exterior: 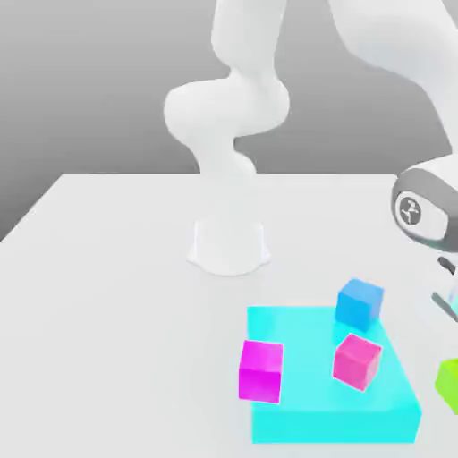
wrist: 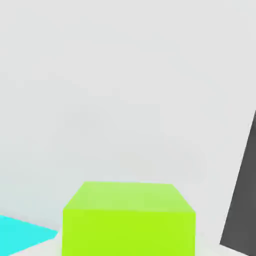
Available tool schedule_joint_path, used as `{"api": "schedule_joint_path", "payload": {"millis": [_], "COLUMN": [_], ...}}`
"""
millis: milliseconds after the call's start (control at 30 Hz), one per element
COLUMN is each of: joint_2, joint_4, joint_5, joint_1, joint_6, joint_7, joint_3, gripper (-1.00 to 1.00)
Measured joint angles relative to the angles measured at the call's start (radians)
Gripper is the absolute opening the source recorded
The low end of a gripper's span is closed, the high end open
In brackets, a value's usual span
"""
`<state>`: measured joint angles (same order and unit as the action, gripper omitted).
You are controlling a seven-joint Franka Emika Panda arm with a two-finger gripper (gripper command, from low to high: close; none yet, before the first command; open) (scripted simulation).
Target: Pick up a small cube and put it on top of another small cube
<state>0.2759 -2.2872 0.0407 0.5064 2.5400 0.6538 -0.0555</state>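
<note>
one lime-green cube (wrist: 129,220) below the open pincer, two magenta cubes (exterior: 261,370), one blue cube (exterior: 360,301).

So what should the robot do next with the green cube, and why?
Probably lower the open gripper around it and grasp it. The gripper is open, and the lime-green cube sits right under the hand camera, but it is not grabbed yet. The magenta cubes and blue cube rest on the cyan slab, so the green one must be grasped first.
</note>
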Motion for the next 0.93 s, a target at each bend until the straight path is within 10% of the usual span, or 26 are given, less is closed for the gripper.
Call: {"api": "schedule_joint_path", "payload": {"millis": [600, 800, 833, 933], "joint_2": [-0.619, -0.51, -0.482, -0.482], "joint_4": [-0.5, -0.571, -0.577, -0.577], "joint_5": [0.011, -0.008, -0.011, -0.011], "joint_1": [0.054, 0.064, 0.063, 0.063], "joint_6": [-0.103, 0.083, 0.117, 0.117], "joint_7": [0.78, 0.828, 0.827, 0.827], "joint_3": [-0.011, -0.01, -0.011, -0.011], "gripper": [-1.0, -1.0, 1.0, 1.0]}}
